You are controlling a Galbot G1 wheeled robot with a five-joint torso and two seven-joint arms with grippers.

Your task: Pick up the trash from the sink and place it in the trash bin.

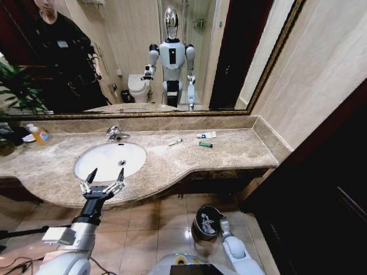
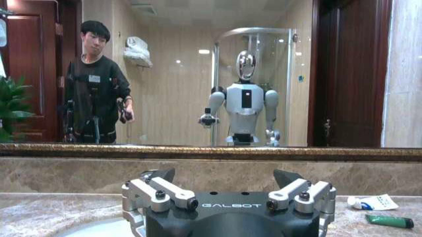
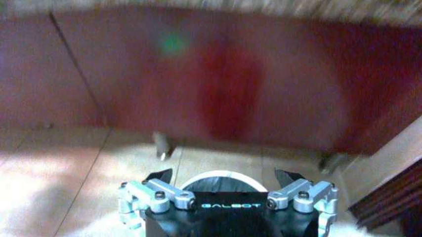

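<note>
The left gripper (image 1: 104, 177) hangs with its jaws spread and holding nothing over the counter's front edge, just before the sink (image 1: 110, 161), whose basin looks bare from the head view. The right gripper (image 1: 224, 220) is down by the trash bin (image 1: 206, 222) on the floor, and its own wrist view shows the jaws released above the bin's rim (image 3: 220, 175). On the marble counter (image 1: 229, 152) well right of the basin lie the trash pieces: a white tube (image 1: 206, 135), a green piece (image 1: 205, 144) and a thin stick (image 1: 175, 142); the left wrist view catches the tube (image 2: 372, 202) and the green piece (image 2: 389, 221).
</note>
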